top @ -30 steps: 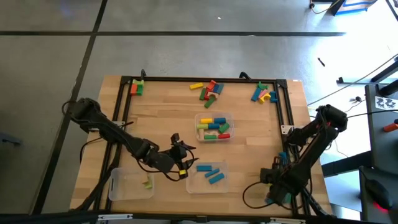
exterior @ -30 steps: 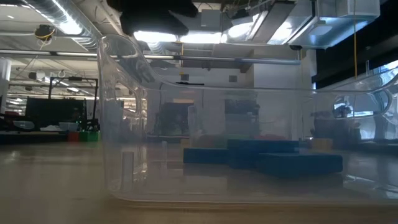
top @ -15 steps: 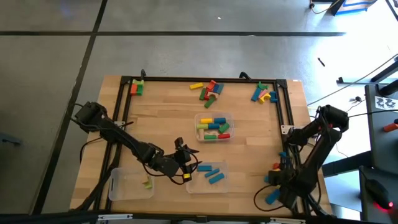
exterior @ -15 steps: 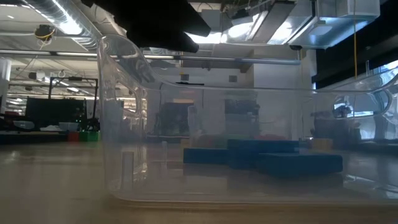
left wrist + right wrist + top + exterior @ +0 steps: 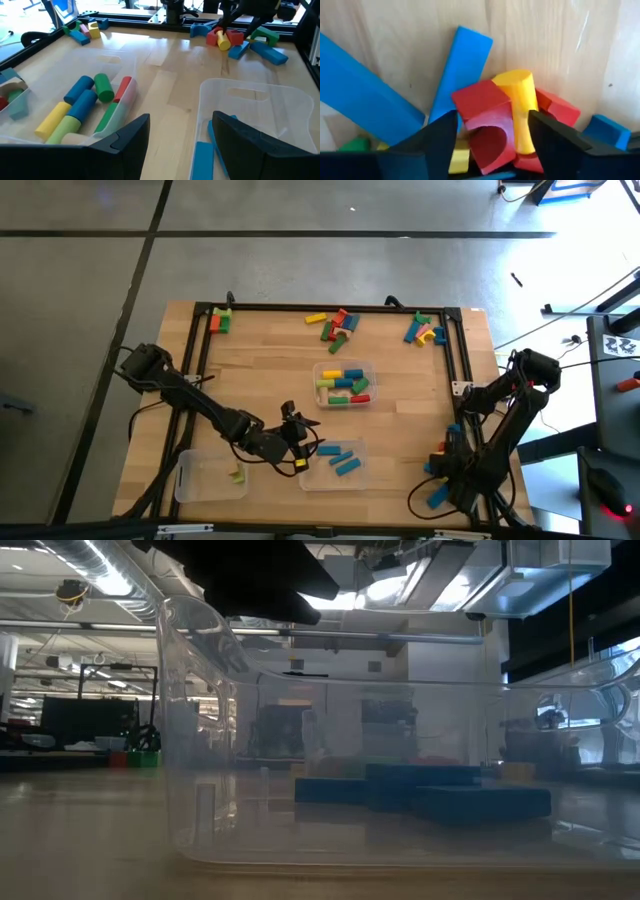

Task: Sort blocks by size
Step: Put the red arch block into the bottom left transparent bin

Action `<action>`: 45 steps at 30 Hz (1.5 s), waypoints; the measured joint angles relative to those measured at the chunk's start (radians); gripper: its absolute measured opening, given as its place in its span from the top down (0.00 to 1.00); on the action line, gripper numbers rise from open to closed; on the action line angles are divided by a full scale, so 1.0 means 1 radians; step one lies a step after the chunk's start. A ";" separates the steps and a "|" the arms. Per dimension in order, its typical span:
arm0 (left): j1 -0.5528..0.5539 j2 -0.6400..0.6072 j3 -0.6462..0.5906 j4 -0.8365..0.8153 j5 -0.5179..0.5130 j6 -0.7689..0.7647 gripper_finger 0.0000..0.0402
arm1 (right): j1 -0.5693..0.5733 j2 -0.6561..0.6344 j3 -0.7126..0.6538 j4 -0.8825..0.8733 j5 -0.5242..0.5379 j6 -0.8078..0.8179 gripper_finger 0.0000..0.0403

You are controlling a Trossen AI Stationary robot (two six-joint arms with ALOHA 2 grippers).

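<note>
My left gripper point(image 5: 300, 448) point(image 5: 180, 117) hangs open and empty over the table, beside the left rim of a clear tray point(image 5: 358, 444) point(image 5: 250, 95) that holds blue blocks point(image 5: 336, 460). In the low view it is the dark shape point(image 5: 250, 580) above that tray's wall. My right gripper point(image 5: 447, 470) point(image 5: 492, 116) points down at the near right corner, open over a pile of blocks. Its fingers stand on either side of a red arch block point(image 5: 487, 135) and a yellow cylinder point(image 5: 520, 110); whether they touch these I cannot tell. Blue bars point(image 5: 462, 65) lie beside them.
A middle tray point(image 5: 372, 366) holds mixed coloured blocks point(image 5: 95, 90). A near-left tray point(image 5: 190, 480) holds a few small blocks. Loose blocks lie along the far edge point(image 5: 335, 323) point(image 5: 425, 330) point(image 5: 220, 320). A black frame point(image 5: 300, 308) rims the table.
My left gripper has come down and gone toward the table's near right, up to the blue-block tray, then kept still. My right arm has shifted slightly toward the table's right edge and sunk a little over the corner pile.
</note>
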 joint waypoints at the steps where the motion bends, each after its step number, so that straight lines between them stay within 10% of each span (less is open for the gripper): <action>1: 0.000 0.000 0.000 -0.001 0.000 0.002 0.48 | 0.000 0.000 0.000 0.000 0.013 0.000 0.42; 15: 0.000 0.000 0.000 -0.007 0.000 0.005 0.48 | 0.000 0.000 -0.075 0.104 0.026 0.000 0.78; 45: -0.009 0.000 0.000 0.005 0.000 0.042 0.48 | -0.011 0.000 0.096 -0.072 0.089 0.061 0.91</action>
